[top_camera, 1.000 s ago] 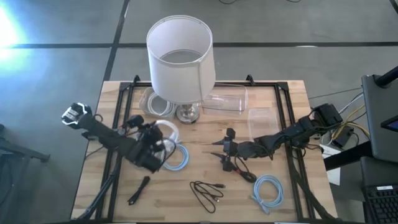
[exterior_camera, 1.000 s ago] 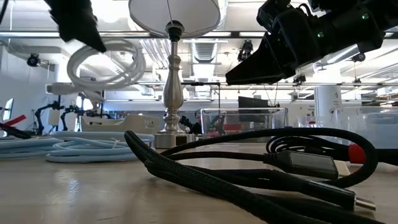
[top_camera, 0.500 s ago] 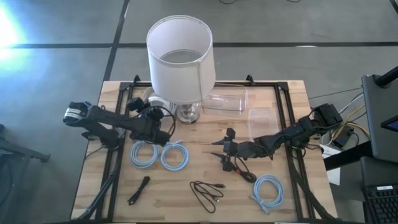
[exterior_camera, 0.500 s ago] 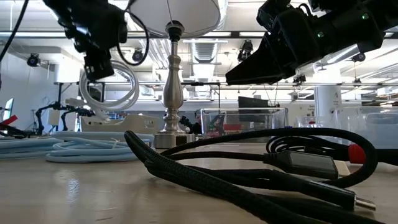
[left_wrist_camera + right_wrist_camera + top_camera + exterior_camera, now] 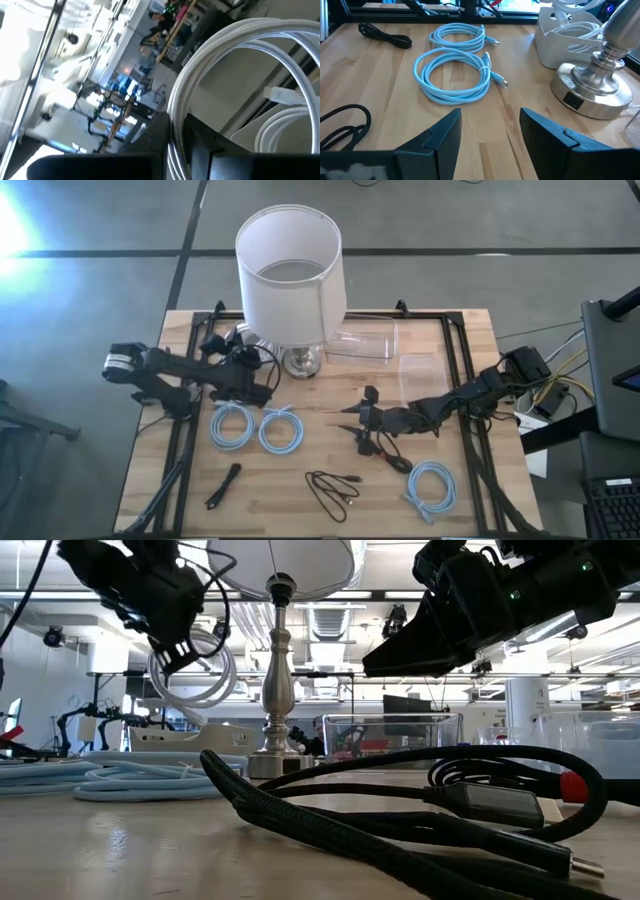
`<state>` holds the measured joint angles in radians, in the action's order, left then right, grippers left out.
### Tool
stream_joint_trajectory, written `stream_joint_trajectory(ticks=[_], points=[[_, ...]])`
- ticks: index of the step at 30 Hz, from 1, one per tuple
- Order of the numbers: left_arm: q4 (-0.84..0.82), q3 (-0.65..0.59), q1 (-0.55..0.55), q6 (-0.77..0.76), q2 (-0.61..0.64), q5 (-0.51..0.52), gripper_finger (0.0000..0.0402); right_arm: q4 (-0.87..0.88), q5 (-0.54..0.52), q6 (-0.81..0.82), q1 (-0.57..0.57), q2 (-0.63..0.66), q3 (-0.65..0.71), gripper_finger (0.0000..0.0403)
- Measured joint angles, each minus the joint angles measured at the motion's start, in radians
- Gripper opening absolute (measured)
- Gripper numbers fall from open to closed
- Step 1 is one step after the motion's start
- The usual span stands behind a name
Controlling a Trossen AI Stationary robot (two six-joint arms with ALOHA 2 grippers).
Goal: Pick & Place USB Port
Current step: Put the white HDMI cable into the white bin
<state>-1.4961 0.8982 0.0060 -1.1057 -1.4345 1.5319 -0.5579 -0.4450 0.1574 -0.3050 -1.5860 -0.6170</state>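
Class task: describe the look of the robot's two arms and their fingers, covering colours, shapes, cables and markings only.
Both arms are dark, slim and jointed. The left arm has a pale, silvery cap at its outer end and thin black cables looping around its wrist. The right arm ends in a boxy black base block. The right gripper has two flat, wedge-shaped dark fingers. No markings are legible.

Left claw [image 5: 178, 640] clamped, right claw [image 5: 487, 132] agape.

Overhead and table-level views share the lamp [image 5: 290, 275]
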Motion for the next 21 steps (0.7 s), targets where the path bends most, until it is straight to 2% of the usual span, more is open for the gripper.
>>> stream_joint_trajectory(ticks=[7,12,21], points=[[0.159,-0.068,0.11,0.002,0.0,-0.009,0.0045,0.0,0.0,-0.006,0.0,0.0,0.0,0.0199],[0.265,-0.097,0.16,0.039,0.0,-0.053,0.0044,0.0,0.0,-0.044,0.0,0.0,0.0,0.0199],[0.528,-0.125,0.17,0.263,0.0,-0.119,0.0043,0.0,0.0,-0.066,0.01,0.0,0.0,0.0199]])
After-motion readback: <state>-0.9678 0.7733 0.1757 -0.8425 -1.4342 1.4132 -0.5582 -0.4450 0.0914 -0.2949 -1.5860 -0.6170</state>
